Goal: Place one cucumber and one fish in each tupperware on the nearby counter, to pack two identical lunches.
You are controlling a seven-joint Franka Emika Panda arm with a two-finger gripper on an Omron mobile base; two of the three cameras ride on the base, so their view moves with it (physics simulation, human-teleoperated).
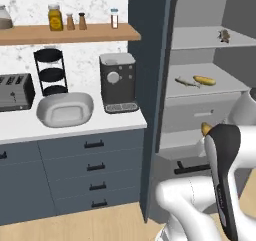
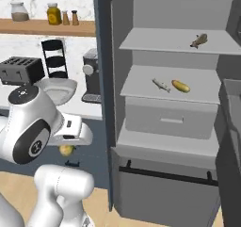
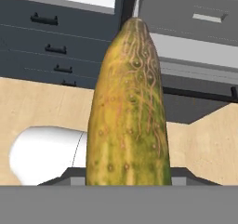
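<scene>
My gripper (image 3: 128, 175) is shut on a yellow-green cucumber (image 3: 128, 111), which stands up between the fingers. Its tip (image 1: 206, 129) pokes out behind my arm, and it shows under my hand (image 2: 67, 150). A second cucumber (image 1: 204, 80) (image 2: 180, 85) lies on the middle shelf of the open cabinet, beside a thin fish (image 1: 186, 82) (image 2: 161, 85). Another fish (image 1: 223, 34) (image 2: 199, 40) lies on the shelf above. One light-grey tupperware (image 1: 65, 108) (image 2: 59, 89) sits on the white counter (image 1: 20, 127), left of my hand and well apart from it.
A toaster (image 1: 15, 91), a black three-tier rack (image 1: 51, 71) and a coffee machine (image 1: 118, 82) stand on the counter. Dark drawers (image 1: 92, 167) lie below. The tall cabinet's dark side wall (image 1: 150, 85) separates the counter from the shelves. A wooden shelf (image 1: 70, 33) holds jars.
</scene>
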